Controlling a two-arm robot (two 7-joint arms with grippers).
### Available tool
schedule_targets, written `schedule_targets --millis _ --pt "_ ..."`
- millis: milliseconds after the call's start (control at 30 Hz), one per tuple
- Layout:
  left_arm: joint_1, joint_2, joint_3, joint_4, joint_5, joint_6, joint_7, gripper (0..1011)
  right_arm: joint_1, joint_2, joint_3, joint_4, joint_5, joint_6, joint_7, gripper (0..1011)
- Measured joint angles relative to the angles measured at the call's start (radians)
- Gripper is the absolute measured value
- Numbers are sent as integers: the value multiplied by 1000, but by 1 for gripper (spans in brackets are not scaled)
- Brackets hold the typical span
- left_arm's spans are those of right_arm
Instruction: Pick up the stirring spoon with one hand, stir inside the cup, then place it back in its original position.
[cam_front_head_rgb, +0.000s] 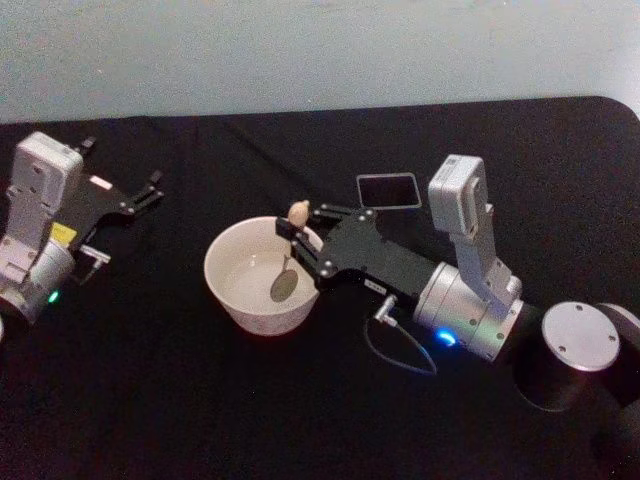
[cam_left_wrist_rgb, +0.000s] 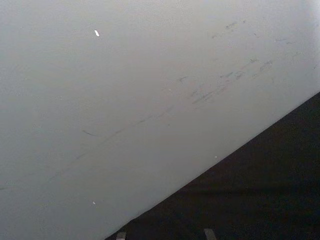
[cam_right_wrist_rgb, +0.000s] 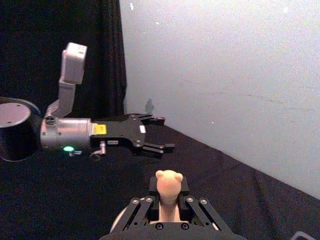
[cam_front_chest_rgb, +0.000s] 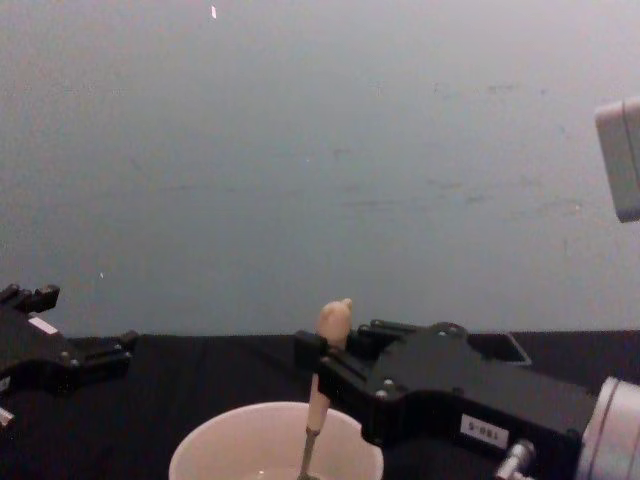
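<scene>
Centre frame, the right gripper (cam_front_head_rgb: 306, 244), jaws clamped on the spoon (cam_front_head_rgb: 289, 252), dips it in the cup (cam_front_head_rgb: 216, 258); a wide sweep could tip it; left gripper (cam_front_head_rgb: 152, 190) parked far left, jaws apart.

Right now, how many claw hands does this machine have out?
2. The left gripper hangs open at the left, idle; the right gripper is over the cup, shut on the stirring spoon.

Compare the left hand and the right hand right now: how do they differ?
The left hand is open and empty; the right hand is shut on the stirring spoon. The left hand sits parked at the left side, away from the cup; the right hand is at the cup's rim, with the spoon's bowl down inside. Shared: the same black finger build, both over the black table.
</scene>
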Motion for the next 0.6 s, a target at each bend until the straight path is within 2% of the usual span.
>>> schedule_targets --millis 367,600 --pt "0 0 0 0 0 0 0 1001 0 1 -25 -9 7 4 11 205" --pt "0 0 0 0 0 0 0 1001 33 -32 -39 36 -6 -1 -4 204"
